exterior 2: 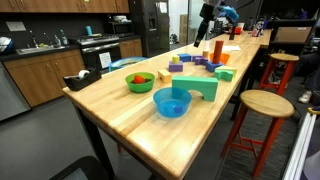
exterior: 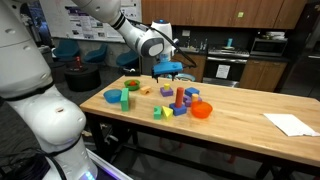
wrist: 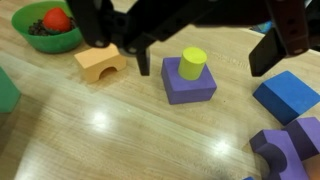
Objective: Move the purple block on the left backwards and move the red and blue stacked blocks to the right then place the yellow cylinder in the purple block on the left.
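The gripper (exterior: pixel 168 72) was held above the wooden table (exterior: pixel 250 135), its jaws spread wide with nothing between them. In the wrist view, the yellow cylinder (wrist: pixel 193 62) was seen standing upright in the purple block (wrist: pixel 188 88). The red and blue stacked blocks (exterior: pixel 179 97) were seen nearby, beside an orange bowl (exterior: pixel 202 110).

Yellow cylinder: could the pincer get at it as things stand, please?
Probably yes: the open pincer hangs above the yellow cylinder, which stands in the purple block, nothing covering it.
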You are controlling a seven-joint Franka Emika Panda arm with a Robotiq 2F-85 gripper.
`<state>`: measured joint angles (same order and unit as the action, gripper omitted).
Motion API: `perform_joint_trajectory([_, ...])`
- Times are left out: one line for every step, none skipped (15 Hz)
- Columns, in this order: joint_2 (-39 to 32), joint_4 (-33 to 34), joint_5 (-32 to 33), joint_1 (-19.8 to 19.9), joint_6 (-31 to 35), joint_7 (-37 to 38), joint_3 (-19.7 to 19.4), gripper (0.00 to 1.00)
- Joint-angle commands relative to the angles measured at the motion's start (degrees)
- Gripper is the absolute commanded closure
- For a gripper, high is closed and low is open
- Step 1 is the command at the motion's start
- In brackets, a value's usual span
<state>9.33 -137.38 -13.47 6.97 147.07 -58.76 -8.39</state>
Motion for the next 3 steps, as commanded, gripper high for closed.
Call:
perform_joint_trajectory([0.1, 0.0, 0.5, -1.3, 0.0, 0.4, -1.2, 0.0])
perform_joint_trajectory([0.1, 0.0, 0.5, -1.4, 0.0, 0.4, -1.1, 0.0])
perform_joint_trajectory([0.1, 0.0, 0.5, -1.4, 0.0, 0.4, -1.1, 0.0])
